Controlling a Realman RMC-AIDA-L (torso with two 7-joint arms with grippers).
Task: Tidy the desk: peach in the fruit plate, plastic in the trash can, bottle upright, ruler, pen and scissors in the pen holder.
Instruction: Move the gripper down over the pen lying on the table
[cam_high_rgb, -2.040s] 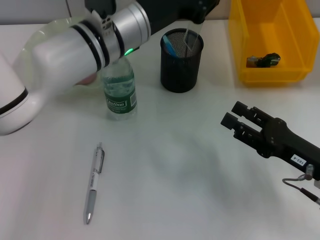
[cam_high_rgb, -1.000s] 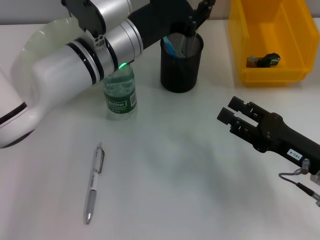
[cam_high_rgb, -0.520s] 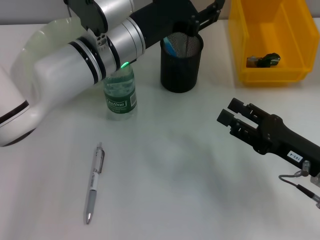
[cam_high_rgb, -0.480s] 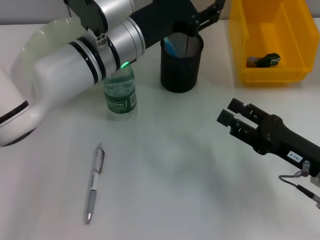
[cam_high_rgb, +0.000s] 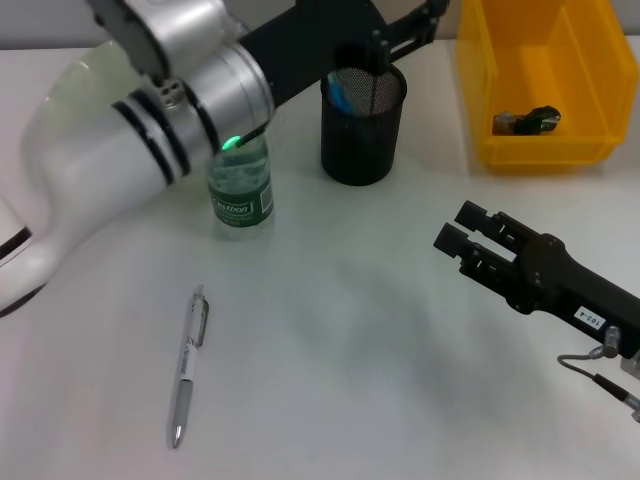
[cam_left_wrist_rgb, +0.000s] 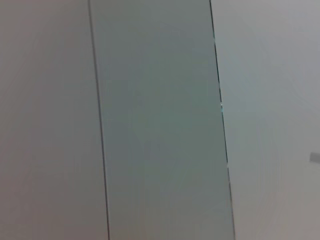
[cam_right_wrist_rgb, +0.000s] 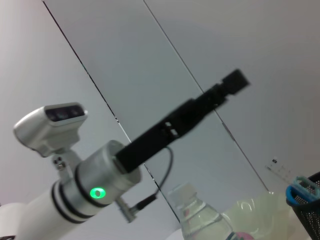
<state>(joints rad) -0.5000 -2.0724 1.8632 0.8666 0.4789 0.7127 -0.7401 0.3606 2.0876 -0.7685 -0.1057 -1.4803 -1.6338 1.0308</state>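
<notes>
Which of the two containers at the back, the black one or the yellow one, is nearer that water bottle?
The black mesh pen holder; it stands just beside the water bottle, while the yellow bin sits farther off.

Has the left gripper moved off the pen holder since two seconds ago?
No. The left gripper was up by the pen holder; now it is still there, at about the same height. The holder itself has not shifted.

Bottle (cam_high_rgb: 240, 190): clear, green label, upright, left of pen holder (cam_high_rgb: 362, 125) (black mesh, upright, far centre, blue item inside). Pen (cam_high_rgb: 187, 367): silver, flat on desk, near left. Fruit plate (cam_high_rgb: 80, 70): translucent, far left, mostly hidden.
</notes>
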